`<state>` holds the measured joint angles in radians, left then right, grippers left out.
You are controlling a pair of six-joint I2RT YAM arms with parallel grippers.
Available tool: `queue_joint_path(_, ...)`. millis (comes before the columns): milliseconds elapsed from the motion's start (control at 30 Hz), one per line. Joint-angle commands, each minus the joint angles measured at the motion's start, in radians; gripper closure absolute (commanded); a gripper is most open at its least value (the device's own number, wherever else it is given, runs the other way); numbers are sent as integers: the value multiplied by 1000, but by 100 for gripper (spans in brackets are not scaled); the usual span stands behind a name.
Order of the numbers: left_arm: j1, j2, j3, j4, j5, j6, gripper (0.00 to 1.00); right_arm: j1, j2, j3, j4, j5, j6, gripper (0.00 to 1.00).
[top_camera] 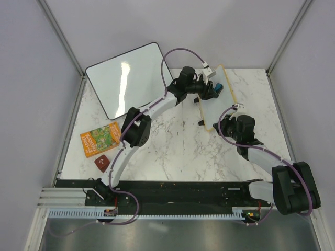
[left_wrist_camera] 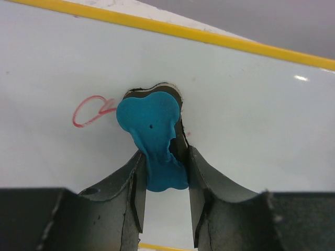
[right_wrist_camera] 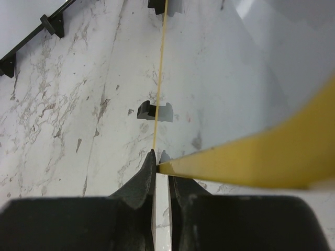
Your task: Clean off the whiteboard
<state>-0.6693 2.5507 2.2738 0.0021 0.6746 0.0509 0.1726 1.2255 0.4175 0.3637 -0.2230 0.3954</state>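
Note:
The whiteboard (top_camera: 208,116), with a thin yellow frame, stands tilted on its long edge at the table's centre right. My left gripper (top_camera: 212,89) is shut on a blue eraser (left_wrist_camera: 152,130) and presses it against the white face (left_wrist_camera: 251,94). A red handwritten loop (left_wrist_camera: 89,111) shows just left of the eraser. My right gripper (top_camera: 224,123) is shut on the board's near yellow frame edge (right_wrist_camera: 251,162), its jaws (right_wrist_camera: 163,157) pinching the thin edge. Black clip feet rest on the marble along the board's left edge.
A larger black-framed glossy board (top_camera: 128,78) leans at the back left. An orange booklet (top_camera: 101,138) and a small dark red cube (top_camera: 101,162) lie at the left front. Grey walls close in the table's sides.

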Motion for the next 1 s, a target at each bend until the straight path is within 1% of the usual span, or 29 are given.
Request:
queue_joint_path(0, 31, 65, 47, 154, -107, -199, 98, 24, 11, 1, -63, -76, -87, 100)
queue_joint_path(33, 46, 71, 50, 191, -110, -222, 98, 24, 12, 1, -63, -78, -89, 100)
queue_joint_path(133, 65, 101, 88, 202, -121, -273, 98, 22, 17, 3, -60, -82, -87, 100)
queue_joint_path(300, 74, 128, 122, 191, -147, -264, 98, 24, 22, 1, -57, -91, -87, 100)
queue_joint_path(400, 74, 128, 118, 182, -116, -256, 98, 22, 23, 3, -55, -93, -89, 100)
queue_joint_path(500, 73, 128, 107, 203, -29, -253, 98, 24, 28, 4, -55, -99, -90, 100)
queue_joint_path(533, 73, 126, 101, 217, 41, -252, 98, 24, 28, 4, -55, -99, -90, 100)
queue_joint_path(633, 66, 111, 78, 278, 136, -253, 98, 25, 31, 4, -54, -101, -89, 100)
queue_joint_path(700, 60, 92, 63, 300, 170, -253, 98, 22, 34, 6, -54, -102, -89, 100)
queue_joint_path(833, 37, 51, 29, 299, 284, -221, 98, 22, 35, 6, -55, -101, -89, 100)
queue_joint_path(967, 10, 19, -19, 251, 336, -145, 98, 22, 37, 6, -55, -102, -90, 100)
